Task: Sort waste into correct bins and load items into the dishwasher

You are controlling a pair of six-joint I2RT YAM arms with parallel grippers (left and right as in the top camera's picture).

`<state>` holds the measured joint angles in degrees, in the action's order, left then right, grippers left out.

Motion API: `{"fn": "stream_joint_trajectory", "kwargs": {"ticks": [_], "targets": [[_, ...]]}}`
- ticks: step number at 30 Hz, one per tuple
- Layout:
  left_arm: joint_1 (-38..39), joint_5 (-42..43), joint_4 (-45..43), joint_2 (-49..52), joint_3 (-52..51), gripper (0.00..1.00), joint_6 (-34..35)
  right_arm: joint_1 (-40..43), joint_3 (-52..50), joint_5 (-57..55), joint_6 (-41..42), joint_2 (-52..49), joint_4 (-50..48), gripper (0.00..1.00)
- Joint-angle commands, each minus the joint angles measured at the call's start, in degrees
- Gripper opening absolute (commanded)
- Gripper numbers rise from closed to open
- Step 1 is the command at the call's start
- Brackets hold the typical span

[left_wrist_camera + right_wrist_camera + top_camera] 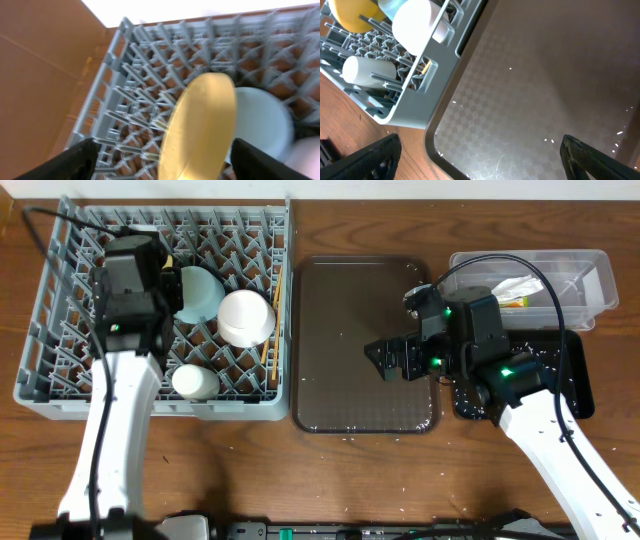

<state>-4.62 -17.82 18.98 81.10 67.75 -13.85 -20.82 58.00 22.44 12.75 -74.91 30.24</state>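
Plate (202,125), yellow, stands on edge among the pegs of the rack (125,100), squarely between the spread left jaws, seemingly touching neither; right jaws hang spread and empty over the brown tray (530,90).

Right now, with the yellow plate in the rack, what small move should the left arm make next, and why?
Probably lift the left fingers up, clear of the rack. The yellow plate stands on edge among the pegs beside the blue bowl, and the fingers sit spread on either side without touching it, so it seems to rest on its own.
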Motion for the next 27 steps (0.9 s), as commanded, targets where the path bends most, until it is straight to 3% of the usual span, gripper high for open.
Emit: {"fn": "stream_joint_trajectory", "kwargs": {"ticks": [1, 5, 6, 12, 20, 27], "targets": [[0.1, 6.5, 3.4, -3.8, 1.1, 0.88, 7.2, -0.2, 0.4, -0.1, 0.0, 0.3, 0.1, 0.99], [0.1, 13.9, 9.0, -9.1, 1.1, 0.91, 14.5, -0.2, 0.4, -0.2, 0.0, 0.3, 0.3, 0.99], [0.1, 19.4, 12.0, -11.8, 1.1, 0.91, 16.4, -0.1, 0.4, -0.5, -1.0, 0.5, 0.9, 0.99], [0.1, 32.0, 21.0, -21.4, 1.1, 0.92, 17.2, 2.1, 0.5, -9.9, -3.2, 6.5, 4.5, 0.99], [0.1, 33.9, 29.1, -33.8, 1.1, 0.92, 17.2, 2.9, 0.5, -14.7, -3.2, 23.6, 4.5, 0.99], [0.1, 33.9, 33.8, -36.7, 1.1, 0.93, 17.2, 2.9, 0.5, -14.7, -3.2, 30.2, 6.5, 0.99]]}}
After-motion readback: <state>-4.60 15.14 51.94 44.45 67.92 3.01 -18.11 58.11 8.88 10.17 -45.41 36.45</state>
